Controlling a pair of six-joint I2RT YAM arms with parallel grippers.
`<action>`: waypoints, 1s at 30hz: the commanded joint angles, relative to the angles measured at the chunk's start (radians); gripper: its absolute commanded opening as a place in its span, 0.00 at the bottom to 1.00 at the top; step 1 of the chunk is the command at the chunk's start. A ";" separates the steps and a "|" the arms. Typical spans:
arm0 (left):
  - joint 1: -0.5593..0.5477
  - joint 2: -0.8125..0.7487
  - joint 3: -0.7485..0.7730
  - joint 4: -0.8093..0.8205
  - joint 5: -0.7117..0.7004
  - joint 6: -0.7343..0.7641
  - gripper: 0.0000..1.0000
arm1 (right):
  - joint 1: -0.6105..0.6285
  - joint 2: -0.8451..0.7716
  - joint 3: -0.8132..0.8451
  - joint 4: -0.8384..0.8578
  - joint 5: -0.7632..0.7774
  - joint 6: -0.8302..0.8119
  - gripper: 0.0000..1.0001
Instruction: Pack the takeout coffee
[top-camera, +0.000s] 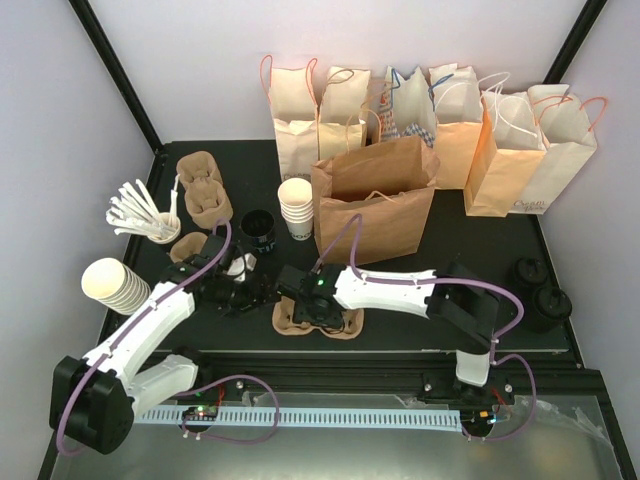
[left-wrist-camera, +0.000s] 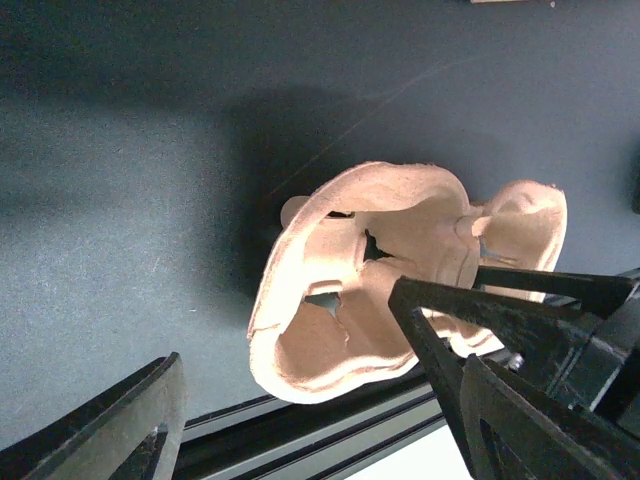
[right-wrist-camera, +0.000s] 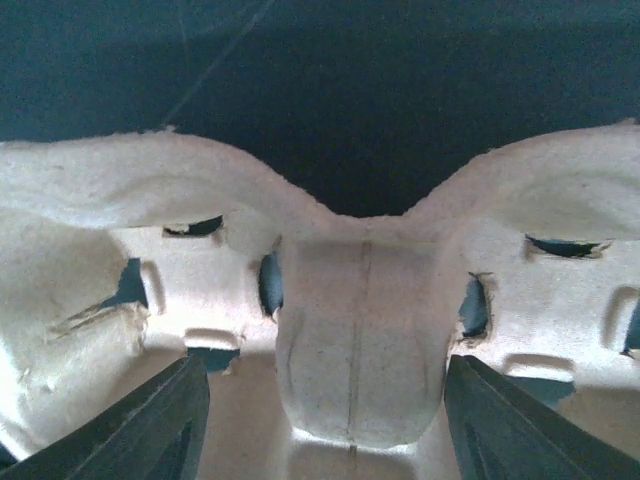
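A small white cup (top-camera: 238, 266), partly hidden behind my left wrist, stands on the black table; I cannot make out its lid. A brown pulp cup carrier (top-camera: 316, 322) lies near the front edge. It also shows in the left wrist view (left-wrist-camera: 400, 250) and the right wrist view (right-wrist-camera: 360, 330). My right gripper (top-camera: 318, 310) is low over the carrier. It is open (right-wrist-camera: 325, 370), with its jaws on either side of the middle ridge. My left gripper (top-camera: 255, 295) is open (left-wrist-camera: 290, 335) and empty, just left of the carrier. A large open brown bag (top-camera: 375, 195) stands behind.
Several paper bags (top-camera: 450, 110) line the back. A white cup stack (top-camera: 297, 208) and a black cup (top-camera: 258, 228) stand left of the open bag. More carriers (top-camera: 203, 190), stirrers (top-camera: 145, 212), a lying cup stack (top-camera: 115, 283) and two black round things (top-camera: 540, 290) are around.
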 joint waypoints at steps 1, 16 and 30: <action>0.007 -0.029 0.031 -0.036 0.010 0.014 0.77 | 0.004 0.043 0.069 -0.125 0.089 0.015 0.66; 0.008 -0.049 0.048 -0.072 -0.017 0.024 0.77 | 0.003 0.125 0.144 -0.180 0.118 -0.044 0.46; 0.008 -0.021 0.287 -0.138 -0.056 0.084 0.77 | 0.004 -0.231 0.169 -0.242 0.267 -0.360 0.43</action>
